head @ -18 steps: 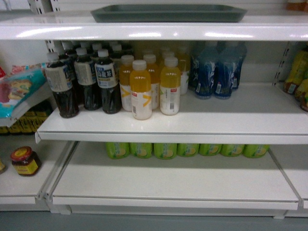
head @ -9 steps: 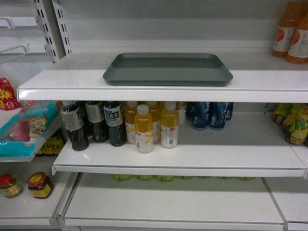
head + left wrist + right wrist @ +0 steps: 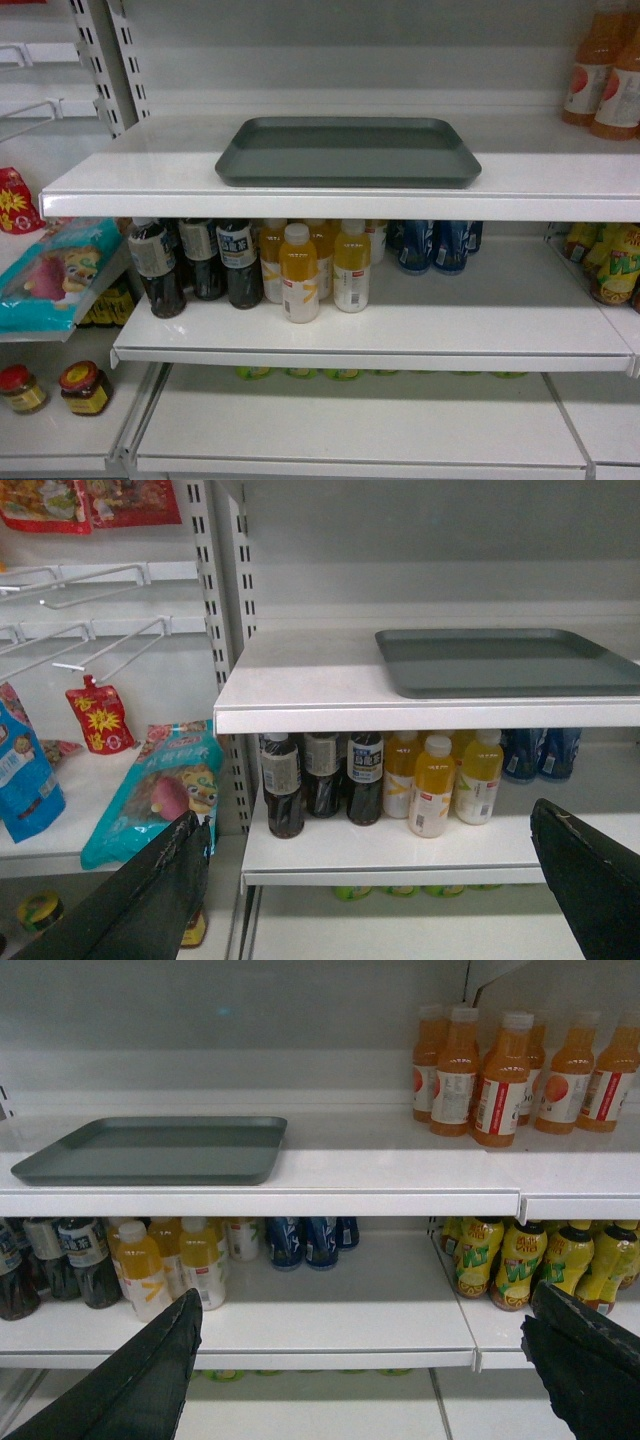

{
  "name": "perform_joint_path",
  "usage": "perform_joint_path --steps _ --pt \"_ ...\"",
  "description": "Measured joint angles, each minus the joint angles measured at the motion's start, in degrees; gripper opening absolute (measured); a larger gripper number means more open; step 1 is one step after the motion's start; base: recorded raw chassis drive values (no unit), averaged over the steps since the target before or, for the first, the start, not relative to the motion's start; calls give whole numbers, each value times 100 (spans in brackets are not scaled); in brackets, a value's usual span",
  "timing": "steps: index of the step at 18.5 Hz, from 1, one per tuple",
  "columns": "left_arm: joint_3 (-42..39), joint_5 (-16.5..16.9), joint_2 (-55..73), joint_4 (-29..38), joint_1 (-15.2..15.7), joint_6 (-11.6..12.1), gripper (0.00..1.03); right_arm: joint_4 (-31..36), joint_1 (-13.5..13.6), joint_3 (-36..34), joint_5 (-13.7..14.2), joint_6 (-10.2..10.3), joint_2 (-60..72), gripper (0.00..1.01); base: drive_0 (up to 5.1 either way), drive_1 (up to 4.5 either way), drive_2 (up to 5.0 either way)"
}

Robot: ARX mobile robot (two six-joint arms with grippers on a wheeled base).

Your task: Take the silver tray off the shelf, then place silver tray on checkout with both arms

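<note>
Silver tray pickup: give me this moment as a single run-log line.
phase: approach | silver tray: flat on top shelf, untouched | left gripper: open, below shelf | right gripper: open, below shelf | checkout: not in view

I count one silver tray (image 3: 348,152) on the top shelf (image 3: 150,180), and two yellow juice bottles (image 3: 300,273) in the front row below it. My right wrist view shows six orange drink bottles (image 3: 497,1078), and the head view shows two red-lidded jars (image 3: 84,388) at lower left
</note>
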Motion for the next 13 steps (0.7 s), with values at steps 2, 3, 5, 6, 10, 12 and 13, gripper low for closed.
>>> perform_joint_path --steps 2,3,5,6,10,12,13 --pt "0 0 0 0 0 0 98 0 0 0 2 0 0 98 0 0 0" --pt "0 0 0 0 0 0 98 0 0 0 0 -2 0 98 0 0 0" --pt "0 0 0 0 0 0 98 0 0 0 0 0 0 98 0 0 0" --pt "0 0 0 7 0 0 98 4 0 0 0 0 0 98 0 0 0" --pt "0 0 0 -7 0 0 98 -2 0 0 0 -2 0 98 0 0 0" --pt "0 2 0 -2 0 0 98 -22 0 0 0 0 0 98 0 0 0" --pt "0 -2 0 -4 0 0 98 -4 0 0 0 0 0 98 0 0 0"
